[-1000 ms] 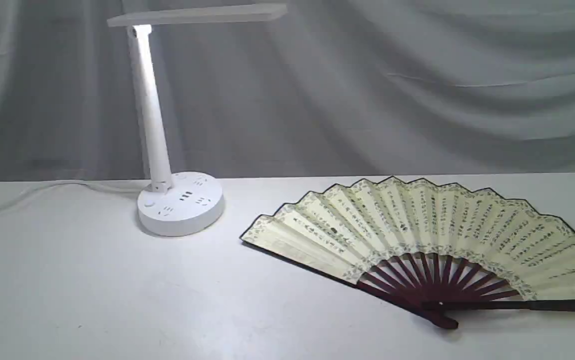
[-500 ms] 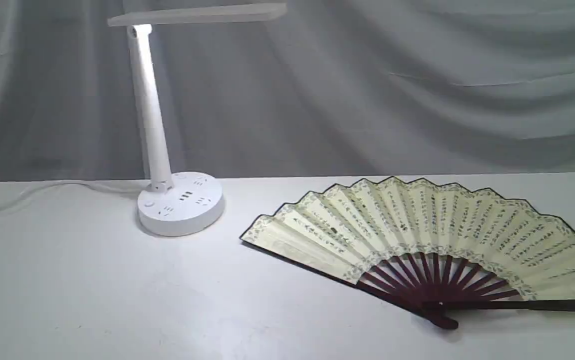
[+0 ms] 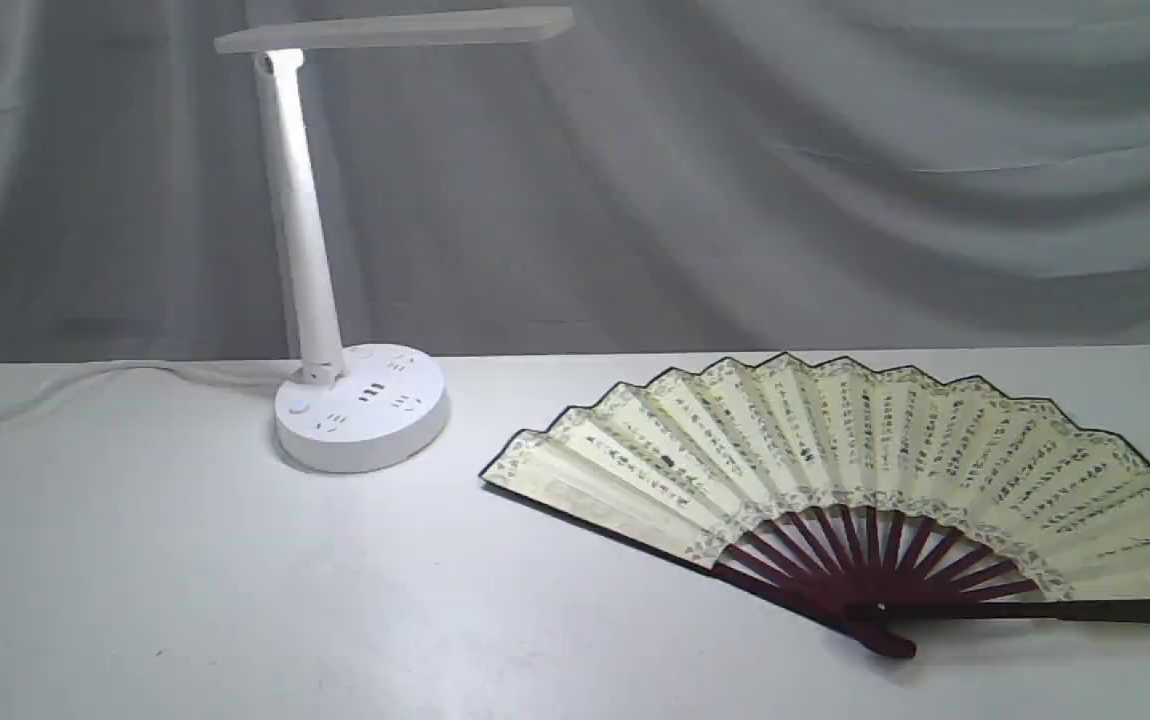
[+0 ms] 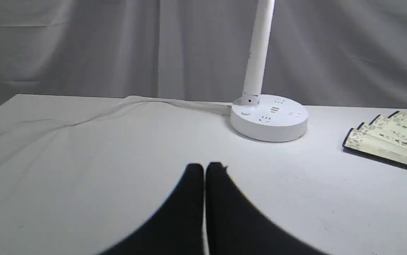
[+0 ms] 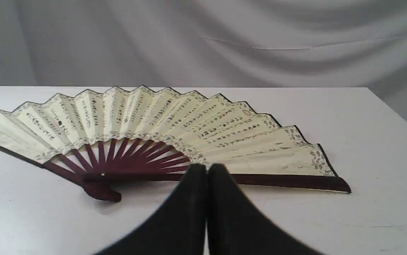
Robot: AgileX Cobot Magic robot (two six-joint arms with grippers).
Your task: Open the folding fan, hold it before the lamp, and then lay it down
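Note:
The folding fan (image 3: 835, 450) lies spread open and flat on the white table, cream leaf with black script, maroon ribs meeting at the pivot near the front. The right wrist view shows the whole fan (image 5: 154, 124); the left wrist view catches only one end of the fan (image 4: 391, 138). The white lamp (image 3: 335, 400) stands at the back left, bar head lit, and the lamp (image 4: 269, 117) base shows its sockets. Neither gripper shows in the exterior view. My left gripper (image 4: 204, 168) is shut, empty, short of the lamp. My right gripper (image 5: 207, 169) is shut, empty, just before the fan's near guard.
The lamp's white cable (image 3: 85, 385) runs along the table's back left toward the edge; the cable (image 4: 118, 108) also shows from the left wrist. A grey draped curtain (image 3: 835, 180) hangs behind the table. The table's right edge (image 5: 398, 117) lies beyond the fan.

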